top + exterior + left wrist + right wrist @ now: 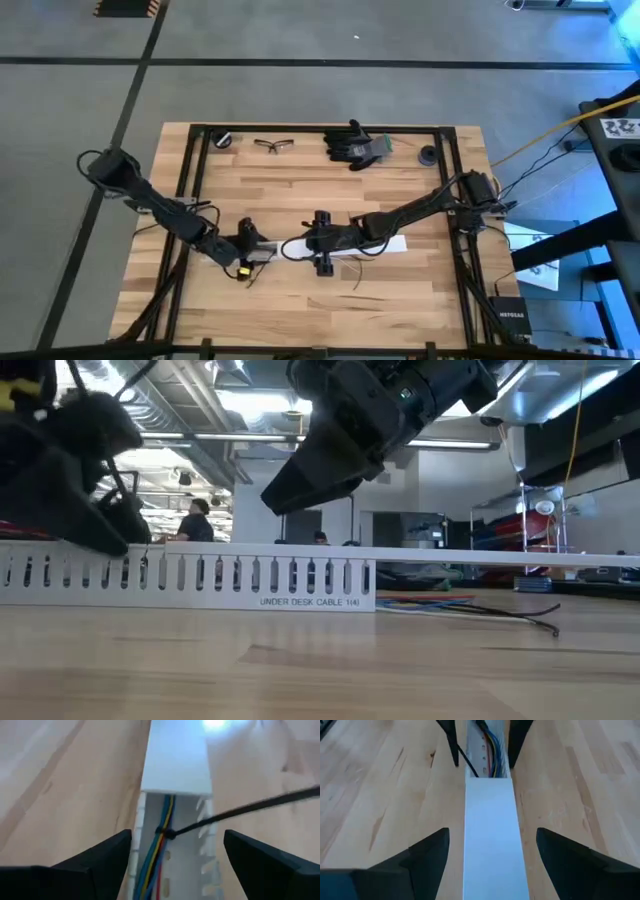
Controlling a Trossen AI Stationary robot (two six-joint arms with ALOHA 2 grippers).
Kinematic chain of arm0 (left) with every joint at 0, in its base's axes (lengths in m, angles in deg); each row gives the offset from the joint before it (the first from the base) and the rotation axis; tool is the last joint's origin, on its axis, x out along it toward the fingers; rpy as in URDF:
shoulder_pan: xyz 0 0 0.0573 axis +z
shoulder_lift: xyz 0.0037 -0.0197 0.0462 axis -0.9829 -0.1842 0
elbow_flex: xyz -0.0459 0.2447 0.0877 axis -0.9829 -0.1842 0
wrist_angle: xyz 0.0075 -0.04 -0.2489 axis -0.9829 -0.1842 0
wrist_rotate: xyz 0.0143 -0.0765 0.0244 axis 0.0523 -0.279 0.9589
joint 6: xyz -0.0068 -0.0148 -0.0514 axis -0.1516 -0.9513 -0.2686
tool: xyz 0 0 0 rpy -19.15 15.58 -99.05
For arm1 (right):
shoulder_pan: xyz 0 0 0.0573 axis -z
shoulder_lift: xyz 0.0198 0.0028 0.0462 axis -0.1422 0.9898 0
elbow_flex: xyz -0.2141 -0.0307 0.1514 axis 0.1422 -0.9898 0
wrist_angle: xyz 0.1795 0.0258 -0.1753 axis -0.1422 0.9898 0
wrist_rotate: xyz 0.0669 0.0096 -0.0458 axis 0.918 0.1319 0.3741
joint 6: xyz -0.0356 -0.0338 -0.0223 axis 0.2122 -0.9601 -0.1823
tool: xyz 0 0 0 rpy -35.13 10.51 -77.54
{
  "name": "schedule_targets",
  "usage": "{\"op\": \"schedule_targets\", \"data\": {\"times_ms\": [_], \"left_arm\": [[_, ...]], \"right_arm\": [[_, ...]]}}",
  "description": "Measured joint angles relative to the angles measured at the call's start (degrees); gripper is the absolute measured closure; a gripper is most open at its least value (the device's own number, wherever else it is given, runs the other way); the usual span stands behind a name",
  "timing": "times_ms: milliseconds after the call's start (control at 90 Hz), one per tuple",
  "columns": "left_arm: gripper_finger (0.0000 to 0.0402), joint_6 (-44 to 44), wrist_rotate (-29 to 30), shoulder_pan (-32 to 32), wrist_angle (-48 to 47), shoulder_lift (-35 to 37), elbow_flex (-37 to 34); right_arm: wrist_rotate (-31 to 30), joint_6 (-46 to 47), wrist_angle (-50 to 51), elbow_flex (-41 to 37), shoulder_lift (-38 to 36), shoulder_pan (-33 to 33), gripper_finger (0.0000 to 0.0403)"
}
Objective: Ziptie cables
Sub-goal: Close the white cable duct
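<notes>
Cables (161, 851) lie inside a white slotted channel (175, 765) at the middle of the wooden table (300, 190), coloured wires running lengthwise between its walls, and that placement looks deliberate: the trough keeps the strands gathered so a tie can cinch them in one spot. On the left, the left gripper (175, 855) hovers over the open end of the channel with its fingers spread wide to either side of it, holding nothing. Just ahead of it a black ziptie (167, 833) already wraps the bundle, its long tail (250, 807) sticking out over the channel wall, which suggests the loop is closed and only the tail remains to deal with. Farther along, a white cover (492, 835) closes the channel, so the wires vanish beneath it. On the right, the right gripper (492, 852) sits above this covered stretch, fingers likewise parted and empty, straddling the cover, probably to steady it. In the low view a few loose coloured strands (455, 603) trail out of the channel's end onto the table.
</notes>
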Motion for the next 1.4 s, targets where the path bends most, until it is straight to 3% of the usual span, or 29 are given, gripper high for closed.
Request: {"op": "schedule_targets", "data": {"times_ms": [344, 811, 1033, 1400], "left_arm": [[0.0100, 2.9, 0.2, 1.8, 11.9, -7.1, -0.3], [0.0187, 3.0, 0.3, 1.8, 11.9, -7.8, -0.2], [0.0187, 3.2, 0.3, 1.8, 11.8, -7.8, -0.2], [0.0189, 3.6, -0.5, 1.7, 11.7, -7.8, -0.2]], "right_arm": [[0.6, -0.1, -1.0, 0.0, 1.6, 0.0, 0.0118], [1.7, 0.0, -4.1, 0.0, 3.6, 0.0, 0.0118], [0.5, 0.0, -4.5, 0.0, 3.6, 1.2, 0.0118], [3.7, 0.4, -2.7, 0.1, 6.7, 1.4, 0.0121]]}}
